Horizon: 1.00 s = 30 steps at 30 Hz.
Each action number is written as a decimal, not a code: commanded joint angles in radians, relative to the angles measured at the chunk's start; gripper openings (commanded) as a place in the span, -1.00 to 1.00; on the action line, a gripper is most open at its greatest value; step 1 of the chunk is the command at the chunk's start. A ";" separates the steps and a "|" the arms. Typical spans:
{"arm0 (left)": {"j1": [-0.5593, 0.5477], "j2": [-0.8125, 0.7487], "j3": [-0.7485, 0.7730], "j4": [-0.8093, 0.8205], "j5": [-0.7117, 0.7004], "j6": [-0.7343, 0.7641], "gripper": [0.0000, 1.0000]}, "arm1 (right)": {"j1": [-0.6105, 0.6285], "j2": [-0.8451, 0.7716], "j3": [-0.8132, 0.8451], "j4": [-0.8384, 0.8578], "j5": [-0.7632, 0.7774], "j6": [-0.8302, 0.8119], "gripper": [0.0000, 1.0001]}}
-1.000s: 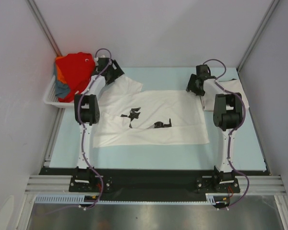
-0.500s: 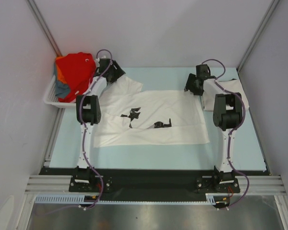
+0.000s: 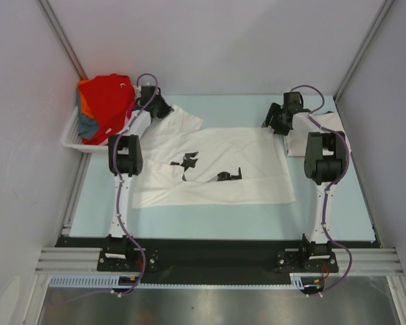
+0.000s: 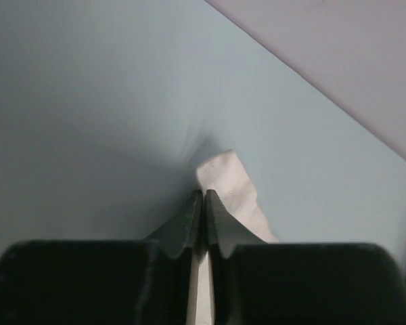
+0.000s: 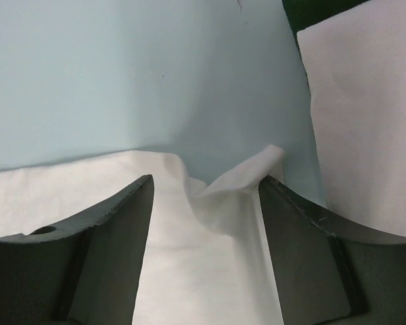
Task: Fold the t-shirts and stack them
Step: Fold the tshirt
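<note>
Pinching the tee point(image 3: 216, 166) by its far-left corner, left gripper point(image 4: 203, 195) shut; my right gripper point(image 5: 206, 181) straddles the far-right corner, jaws open.

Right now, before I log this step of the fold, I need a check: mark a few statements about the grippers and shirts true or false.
1. The left gripper is shut on the white printed t-shirt. True.
2. The right gripper is clamped on cloth. False: its jaws stand open, either side of a raised corner of that shirt.
3. The red t-shirt lies on the basket pile. True.
4. The printed shirt is folded. False: it lies spread on the table.
5. A folded off-white t-shirt lies by the right arm. True.
</note>
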 commanded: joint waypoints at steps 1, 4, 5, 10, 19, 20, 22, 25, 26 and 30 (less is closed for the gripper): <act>0.016 0.009 0.006 0.010 0.035 -0.017 -0.97 | -0.003 -0.038 -0.020 -0.004 0.046 0.003 0.39; 0.034 -0.028 -0.046 0.063 0.064 -0.035 -0.99 | -0.003 -0.041 -0.017 -0.004 0.072 0.000 0.40; 0.039 -0.035 -0.052 0.080 0.078 -0.031 -0.99 | -0.002 -0.043 -0.015 -0.004 0.078 -0.003 0.40; 0.063 -0.083 -0.083 0.079 0.089 -0.020 -0.99 | 0.001 -0.013 0.038 -0.051 0.142 -0.014 0.37; 0.073 -0.121 -0.109 0.096 0.100 -0.020 -1.00 | 0.001 0.053 0.137 -0.106 0.231 -0.031 0.40; 0.073 -0.135 -0.118 0.102 0.094 -0.021 -0.99 | 0.000 0.053 0.132 -0.099 0.231 -0.037 0.40; 0.103 -0.152 -0.161 0.128 0.071 -0.027 -0.99 | -0.002 0.062 0.130 -0.097 0.222 -0.038 0.40; 0.119 -0.189 -0.224 0.172 0.049 -0.031 -0.99 | -0.008 0.085 0.138 -0.099 0.195 -0.037 0.36; 0.120 -0.192 -0.227 0.174 0.048 -0.031 -0.99 | -0.010 0.089 0.137 -0.096 0.192 -0.034 0.34; 0.123 -0.173 -0.196 0.174 0.069 -0.030 -0.99 | -0.017 0.088 0.127 -0.088 0.163 -0.020 0.21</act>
